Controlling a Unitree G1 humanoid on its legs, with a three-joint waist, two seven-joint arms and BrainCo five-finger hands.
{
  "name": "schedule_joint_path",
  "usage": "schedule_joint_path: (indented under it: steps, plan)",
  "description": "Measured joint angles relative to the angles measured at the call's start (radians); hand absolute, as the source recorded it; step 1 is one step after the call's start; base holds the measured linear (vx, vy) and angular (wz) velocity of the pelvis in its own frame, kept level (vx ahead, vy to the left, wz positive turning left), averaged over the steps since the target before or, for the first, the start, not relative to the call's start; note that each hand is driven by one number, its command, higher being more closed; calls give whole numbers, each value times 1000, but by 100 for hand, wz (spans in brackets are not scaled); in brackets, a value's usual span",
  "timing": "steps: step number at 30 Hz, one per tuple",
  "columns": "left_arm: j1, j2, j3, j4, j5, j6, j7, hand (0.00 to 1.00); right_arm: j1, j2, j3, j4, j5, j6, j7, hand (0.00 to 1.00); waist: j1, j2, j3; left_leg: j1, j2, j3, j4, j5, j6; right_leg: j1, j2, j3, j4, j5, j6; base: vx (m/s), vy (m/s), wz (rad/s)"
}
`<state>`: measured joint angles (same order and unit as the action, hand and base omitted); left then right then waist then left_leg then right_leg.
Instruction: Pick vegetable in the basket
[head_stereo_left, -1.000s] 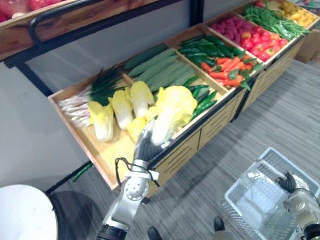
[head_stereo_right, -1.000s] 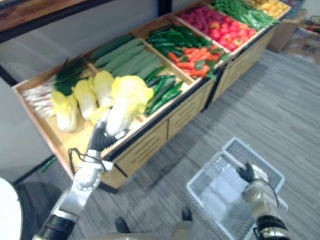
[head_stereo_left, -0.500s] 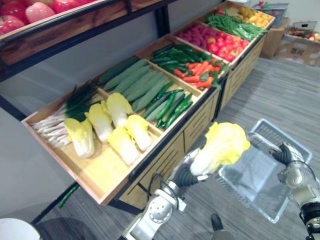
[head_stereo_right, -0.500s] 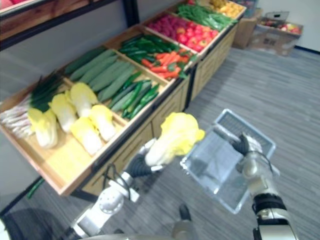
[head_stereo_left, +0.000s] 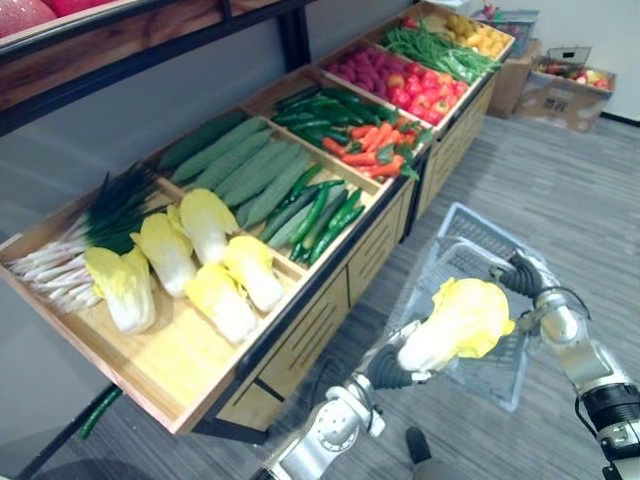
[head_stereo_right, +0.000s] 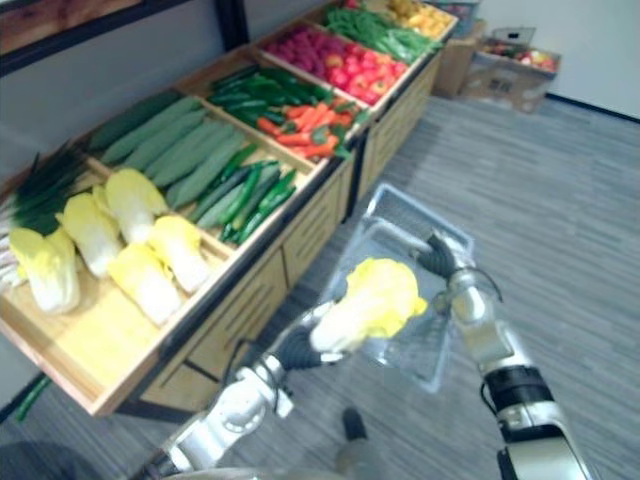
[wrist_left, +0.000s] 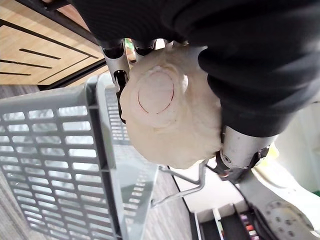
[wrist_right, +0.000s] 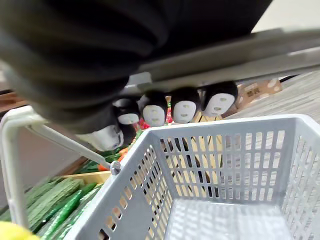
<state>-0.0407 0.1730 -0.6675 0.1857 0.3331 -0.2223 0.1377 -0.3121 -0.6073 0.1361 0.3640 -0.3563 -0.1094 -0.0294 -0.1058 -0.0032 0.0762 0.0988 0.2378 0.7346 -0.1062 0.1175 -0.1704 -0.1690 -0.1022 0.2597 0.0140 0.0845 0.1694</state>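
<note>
- Left hand clenched round the stem end of the napa cabbage; the left wrist view shows fingers wrapped beside the cut base.
- Cabbage is off the shelf and in the air, leafy end toward the basket, right at its near rim. From the head views it overlaps the basket, but I can't tell if it's fully over the opening.
- Right hand curled on the basket handle and holding the basket off the floor, tipped toward the cabbage. Fingers show bent above the rim.
- Basket interior looks bare in the right wrist view, nothing in it yet.
- Progress: pick looks done and the carry is nearly done. Left to do: bring the cabbage over the opening, lower it in, let go.
- Further out: wooden produce shelf with the remaining cabbages, cucumbers and carrots.
</note>
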Motion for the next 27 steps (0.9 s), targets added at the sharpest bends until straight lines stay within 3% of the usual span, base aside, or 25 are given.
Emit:
schedule_joint_path:
  steps: [6, 10, 17, 18, 27]
  plan:
    - [-97, -96, 29, 191, 66, 37, 15, 100, 0, 2, 92, -62, 12, -13, 61, 100, -6, -6, 2, 21, -1, 25, 0, -9, -12, -1, 9, 38, -12, 5, 8, -17, -7, -18]
    - [-161, -145, 39, 321, 125, 59, 47, 100, 0, 1, 147, -77, 15, -13, 83, 100, -30, -8, 3, 26, -2, 30, 0, -16, -21, -3, 12, 48, -10, 4, 9, -12, -4, -7]
    - [-238, -200, 46, 462, 210, 115, 58, 100, 0, 2, 163, -133, 65, -16, 104, 100, -33, -8, 3, 30, -1, 53, 0, -19, -25, -18, 23, 74, -12, 11, 4, 29, -2, -13]
    - [-245, -203, 47, 475, 229, 124, 63, 0, 0, 1, 169, -142, 81, -25, 106, 100, -33, -9, 3, 33, 0, 53, 0, -20, -26, -18, 24, 77, -12, 13, 2, 55, -5, -11]
    - [-289, -212, 70, 541, 279, 167, 89, 0, -6, 4, 188, -152, 90, -26, 107, 100, -34, -19, 6, 42, 3, 50, 0, -23, -29, -14, 29, 83, -14, 17, -2, 7, -3, -3]
